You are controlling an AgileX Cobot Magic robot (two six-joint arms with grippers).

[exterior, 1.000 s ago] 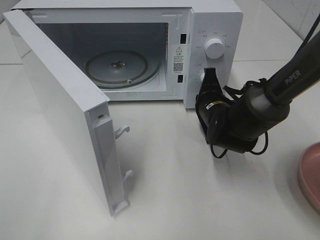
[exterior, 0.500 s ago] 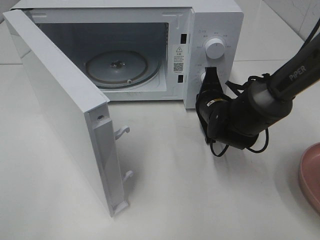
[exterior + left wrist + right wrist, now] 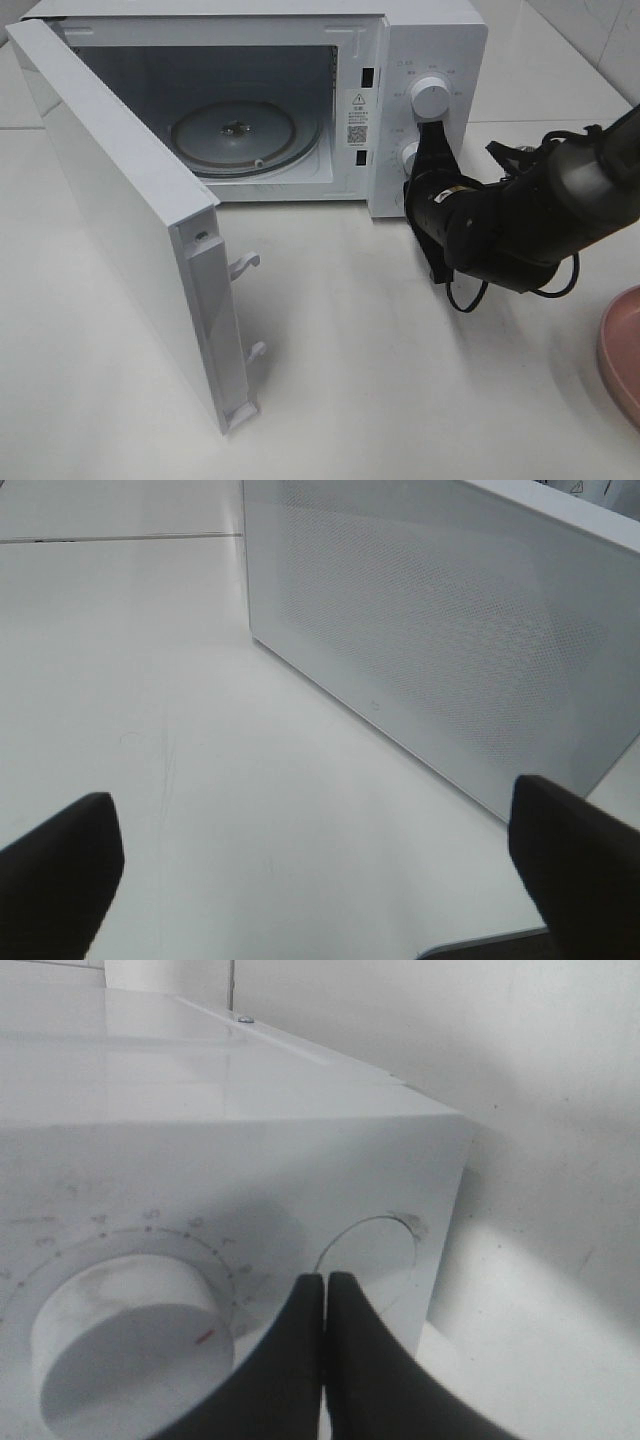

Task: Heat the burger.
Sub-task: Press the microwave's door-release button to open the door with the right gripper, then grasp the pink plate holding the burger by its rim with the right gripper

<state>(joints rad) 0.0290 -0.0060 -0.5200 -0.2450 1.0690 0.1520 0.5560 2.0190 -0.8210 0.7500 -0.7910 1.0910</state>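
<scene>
- The right gripper (image 3: 432, 135) sits at the control panel of the microwave (image 3: 430, 40), just below the upper knob (image 3: 430, 96), its jaws pressed together on nothing.
- The left gripper (image 3: 318, 855) hangs outside the open door (image 3: 120, 220), jaws spread wide and empty.
- The burger shows in none of the 3 views and the turntable (image 3: 235, 135) is bare. Loading likely comes next, so the right arm should back off without nudging a knob.
- A pink plate (image 3: 622, 350) lies at the right edge of the desk (image 3: 400, 400); the swung-out door crowds the left approach.

Light was bright and even; soft shadows fell on the bench (image 3: 380, 400) beside the door (image 3: 120, 200); wrist views were sharp.
</scene>
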